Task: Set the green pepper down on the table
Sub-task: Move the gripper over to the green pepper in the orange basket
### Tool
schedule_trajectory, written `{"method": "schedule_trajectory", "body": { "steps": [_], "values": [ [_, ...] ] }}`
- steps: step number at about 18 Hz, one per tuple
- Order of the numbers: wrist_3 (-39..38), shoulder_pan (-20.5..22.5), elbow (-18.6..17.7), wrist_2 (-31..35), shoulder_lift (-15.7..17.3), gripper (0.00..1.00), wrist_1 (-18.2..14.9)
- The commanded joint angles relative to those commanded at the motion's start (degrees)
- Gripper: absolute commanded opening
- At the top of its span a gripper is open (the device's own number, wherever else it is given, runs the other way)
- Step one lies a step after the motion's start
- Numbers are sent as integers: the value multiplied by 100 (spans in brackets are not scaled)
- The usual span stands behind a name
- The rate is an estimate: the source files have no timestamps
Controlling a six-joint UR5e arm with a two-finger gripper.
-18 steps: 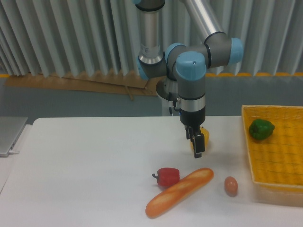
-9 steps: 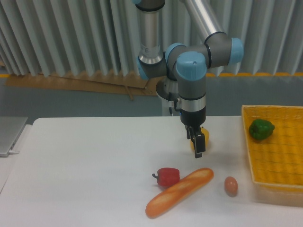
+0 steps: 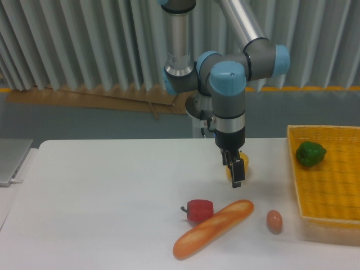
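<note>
Lying in the basket [image 3: 329,191], the green pepper [image 3: 310,153] sits well right of the claw [image 3: 235,173], grip open.

Grey corrugated wall [image 3: 84,45] behind; brown cardboard strip [image 3: 101,98] along its base.

The gripper [image 3: 235,171] hides most of the yellow pepper [image 3: 242,163]. At three o'clock, the picture's edge cuts the basket [image 3: 329,216]. The jaws are open.

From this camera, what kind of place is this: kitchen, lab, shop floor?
Probably a robot lab test cell: a bare white table, toy-like food such as the baguette and green pepper, corrugated wall behind.
</note>
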Motion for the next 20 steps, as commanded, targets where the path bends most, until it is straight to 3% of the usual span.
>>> {"method": "schedule_trajectory", "body": {
  "steps": [20],
  "values": [
    [316,334,18,-35,53,100,-9]
  ]
}}
